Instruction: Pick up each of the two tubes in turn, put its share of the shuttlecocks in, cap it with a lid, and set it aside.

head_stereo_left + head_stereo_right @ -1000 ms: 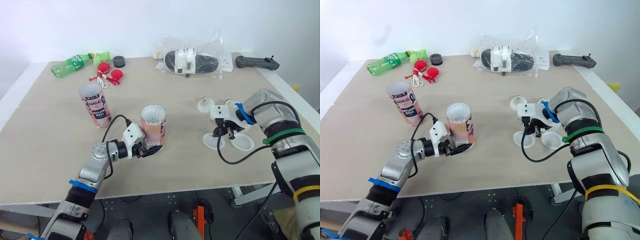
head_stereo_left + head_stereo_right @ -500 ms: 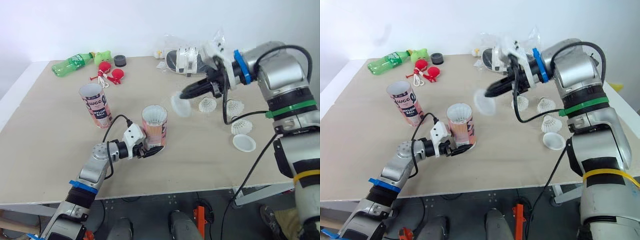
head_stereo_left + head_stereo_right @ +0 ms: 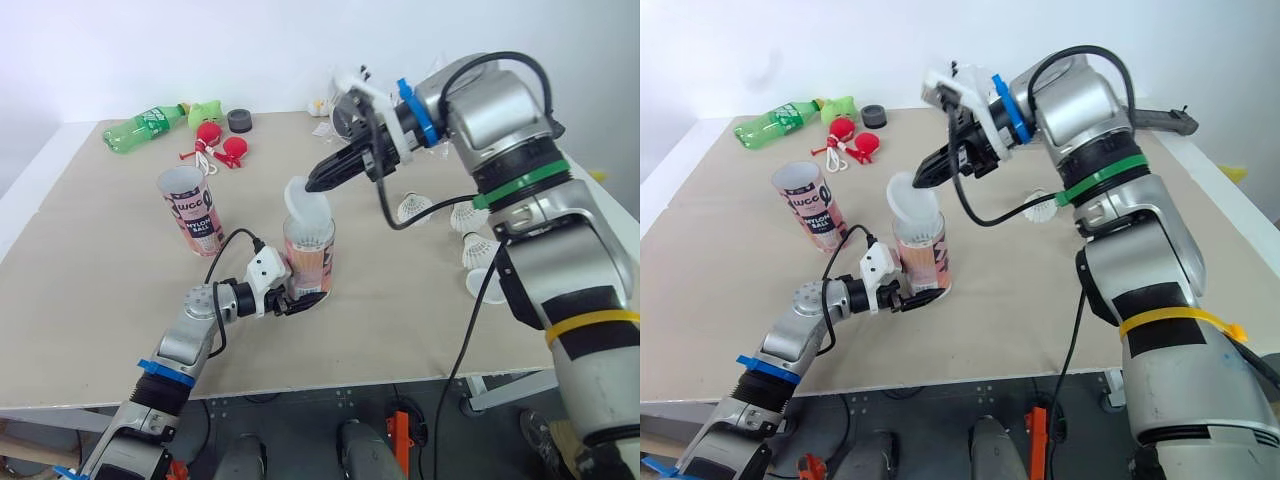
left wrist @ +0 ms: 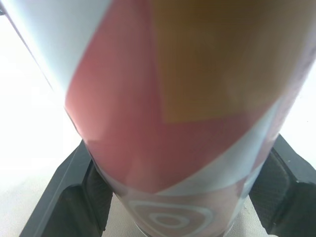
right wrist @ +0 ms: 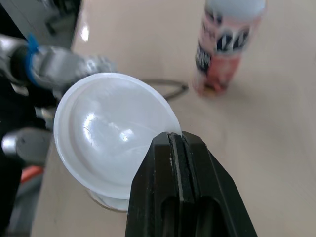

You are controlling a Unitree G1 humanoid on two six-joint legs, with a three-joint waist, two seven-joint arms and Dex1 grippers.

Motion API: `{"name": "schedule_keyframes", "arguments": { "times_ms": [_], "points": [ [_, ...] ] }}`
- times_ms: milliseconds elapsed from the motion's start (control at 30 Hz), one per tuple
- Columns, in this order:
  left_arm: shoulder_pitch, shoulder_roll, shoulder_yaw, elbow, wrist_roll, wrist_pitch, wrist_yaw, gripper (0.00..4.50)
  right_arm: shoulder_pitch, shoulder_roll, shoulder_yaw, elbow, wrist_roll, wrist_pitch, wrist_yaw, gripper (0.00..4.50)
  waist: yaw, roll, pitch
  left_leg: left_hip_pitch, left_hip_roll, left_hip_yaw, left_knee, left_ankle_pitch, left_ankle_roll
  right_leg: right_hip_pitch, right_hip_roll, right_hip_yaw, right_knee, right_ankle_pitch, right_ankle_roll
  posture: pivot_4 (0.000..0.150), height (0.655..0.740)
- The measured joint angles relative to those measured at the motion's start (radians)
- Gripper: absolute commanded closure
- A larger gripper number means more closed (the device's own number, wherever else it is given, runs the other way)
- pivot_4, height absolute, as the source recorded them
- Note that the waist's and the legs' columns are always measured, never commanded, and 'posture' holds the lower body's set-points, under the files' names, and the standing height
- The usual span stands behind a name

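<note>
A pink and orange tube [image 3: 308,262] stands upright near the table's front, with white shuttlecock feathers showing in its open top. My left gripper [image 3: 298,301] is shut on its base, one finger [image 4: 74,197] on each side of the tube [image 4: 173,113]. My right gripper [image 3: 316,186] is shut on the rim of a white lid [image 3: 305,201], which hangs tilted just above the tube's mouth; the lid [image 5: 113,133] covers the mouth in the right wrist view. A second tube [image 3: 190,212] stands open to the left. Three shuttlecocks [image 3: 413,208] and another lid [image 3: 480,286] lie to the right.
A green bottle [image 3: 140,130], red toys [image 3: 215,145] and a black cap [image 3: 238,122] lie at the back left. A plastic bag holding a dark object [image 3: 1035,118] and a black handle [image 3: 1170,120] are at the back right. The table's front edge runs close below the left arm.
My right gripper picked a lid up from the right side of the table and carried it left to just above the near tube. The left gripper has stayed on the tube.
</note>
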Motion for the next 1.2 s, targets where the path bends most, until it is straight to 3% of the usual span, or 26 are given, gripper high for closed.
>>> {"name": "schedule_keyframes", "arguments": {
  "times_ms": [1200],
  "points": [
    [-0.018, 0.0, -0.018, 0.009, 0.028, 0.006, -0.008, 1.37, -0.102, -0.042, 0.367, -0.015, 0.045, -0.196, 0.001, 4.43, 0.003, 0.0, 0.0, -0.001, 0.0, -0.001, 0.0, 0.0, 0.0, 0.001, -0.001, -0.001, 0.0, -0.001, 0.0, 0.15, 0.74]
  ]
}}
